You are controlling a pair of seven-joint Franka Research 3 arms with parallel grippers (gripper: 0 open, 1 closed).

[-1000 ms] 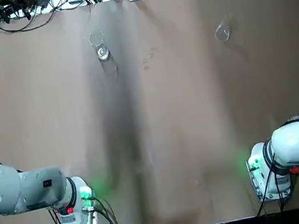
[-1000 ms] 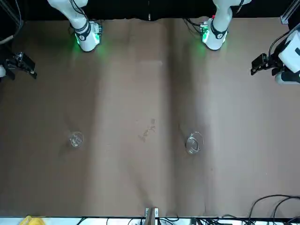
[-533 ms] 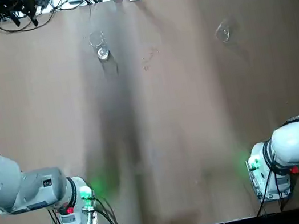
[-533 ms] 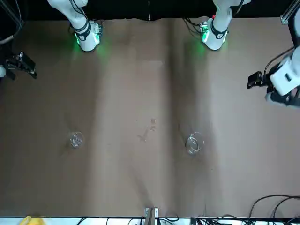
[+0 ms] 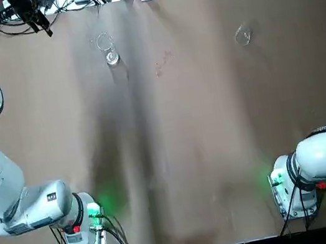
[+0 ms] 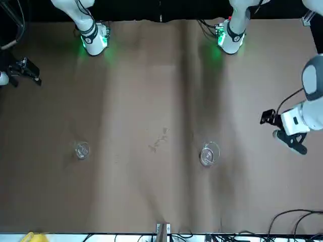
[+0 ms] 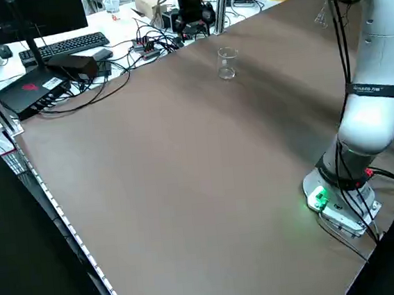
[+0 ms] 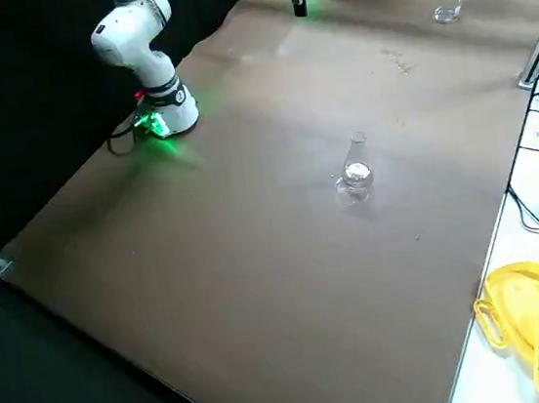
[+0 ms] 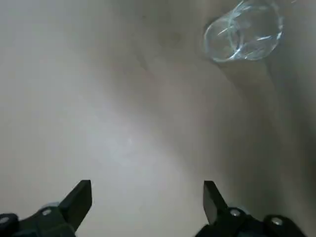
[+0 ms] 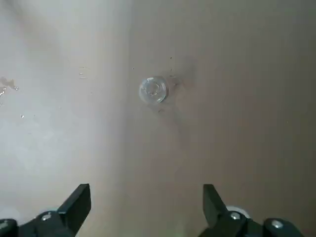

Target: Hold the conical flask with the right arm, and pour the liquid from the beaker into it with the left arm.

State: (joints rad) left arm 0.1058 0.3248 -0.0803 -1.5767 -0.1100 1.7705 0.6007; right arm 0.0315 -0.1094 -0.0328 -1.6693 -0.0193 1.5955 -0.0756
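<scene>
A: Where do we find the small clear glass beaker (image 5: 110, 50) with the bright glint at its base?

B: We see it upright on the brown table (image 5: 202, 128), on the far half, on the robot's left. Nothing touches it. In the left side view it stands just short of the cables and keyboard at the table's far edge.

A: And the small clear conical flask (image 5: 243, 35) with the narrow neck?

B: Also upright on the far half, on the robot's right, well apart from the beaker. In the right side view we make out a whitish shine in its base.

A: What of the left arm's black two-finger gripper (image 6: 285, 132)?

B: It hangs above the table near the left edge, beside the beaker but well apart from it. Its wrist view shows both fingers spread wide with bare table between them and the beaker off ahead to one side, so we call it open and empty.

A: The right arm's black gripper (image 6: 21, 71)?

B: It sits at the table's left edge in the front view. Its wrist view shows the fingers spread, nothing between them, and the flask far off ahead.
</scene>
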